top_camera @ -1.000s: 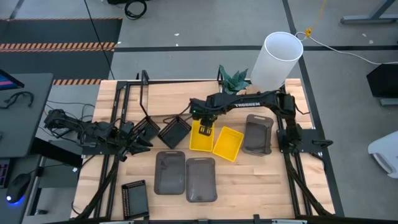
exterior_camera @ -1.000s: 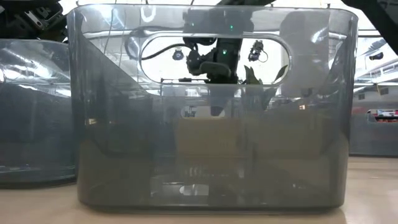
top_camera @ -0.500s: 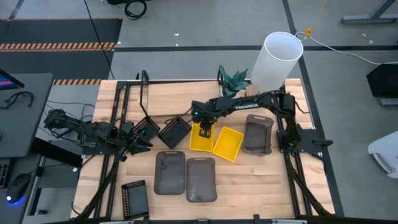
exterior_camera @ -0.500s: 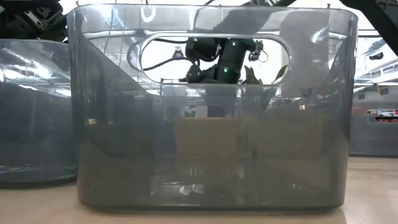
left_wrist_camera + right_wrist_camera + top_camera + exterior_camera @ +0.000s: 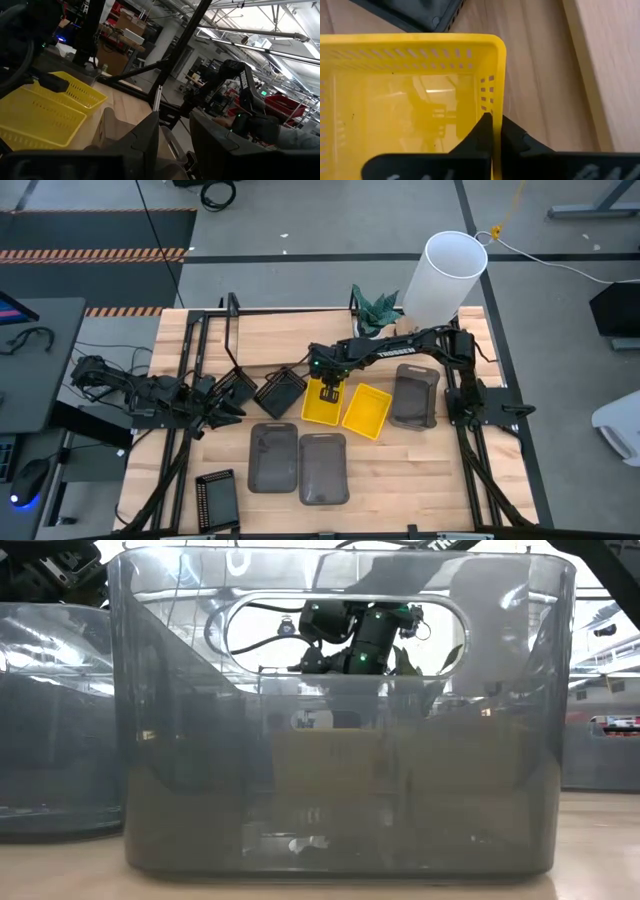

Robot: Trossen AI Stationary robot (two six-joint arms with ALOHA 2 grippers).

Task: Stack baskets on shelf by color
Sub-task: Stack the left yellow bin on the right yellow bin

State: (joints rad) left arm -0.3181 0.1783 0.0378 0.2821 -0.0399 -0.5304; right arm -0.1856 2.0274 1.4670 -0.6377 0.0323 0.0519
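Note:
My right gripper reaches down from the table's right side and is shut on the left one of two yellow baskets, which stands on the table in the middle. The second yellow basket lies tilted beside it. Two black baskets sit to their left. Three grey baskets lie flat on the table. The shelf runs along the far side. My left gripper waits open at the left, holding nothing. My right gripper pinches the yellow basket's far short wall, not far from its left corner. One finger is inside the basket and the other outside. The fingers come steeply from above, slanting in from the right. The basket's bottom stays on the table.
A grey basket stands right before the low camera and fills that view. A white cylinder and a small plant stand at the far right. A third black basket lies near the front left corner.
My right gripper has come down onto the far end of the yellow basket. The basket itself has shifted and turned slightly.

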